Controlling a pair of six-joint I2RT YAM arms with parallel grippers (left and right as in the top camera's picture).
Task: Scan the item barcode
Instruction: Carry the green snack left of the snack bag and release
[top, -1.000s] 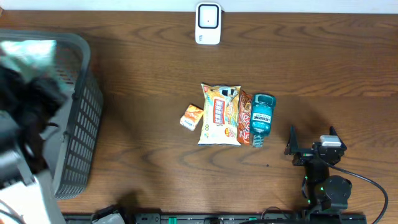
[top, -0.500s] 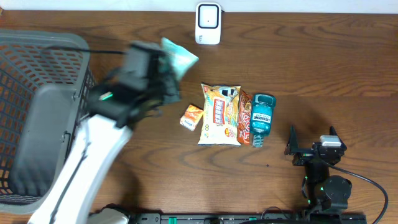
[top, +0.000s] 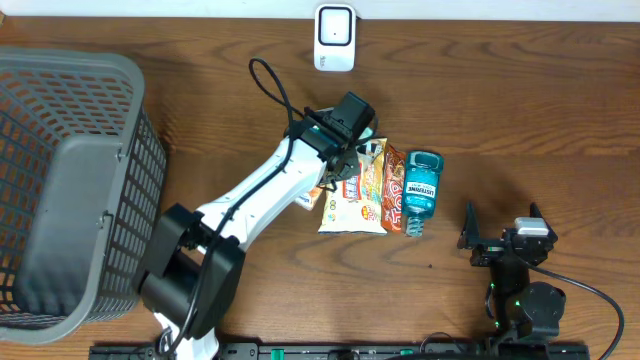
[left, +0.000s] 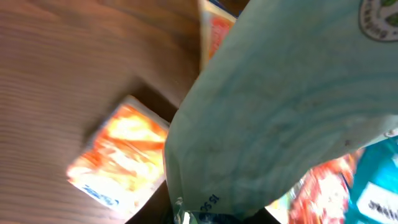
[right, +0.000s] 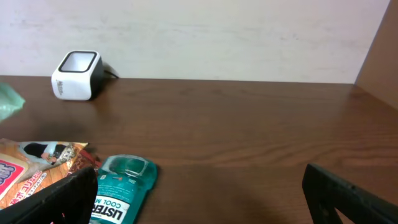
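The right gripper (right: 199, 180) stands with its two black fingers (right: 65, 199) spread wide, one in each bottom corner, and only bare brown table (right: 249, 130) between them. Just beyond the left finger a teal mouthwash bottle (right: 121, 186) lies flat, label up (LISTERINE COOL can be read on it). Touching its left side are snack packets (right: 37, 165) in orange and red, also lying flat. Further back, near the pale wall (right: 217, 31), sits a small white scanner (right: 76, 76) with a dark cable behind it. A pale green shape (right: 9, 102) pokes in at the left edge, with too little showing to say what it is.
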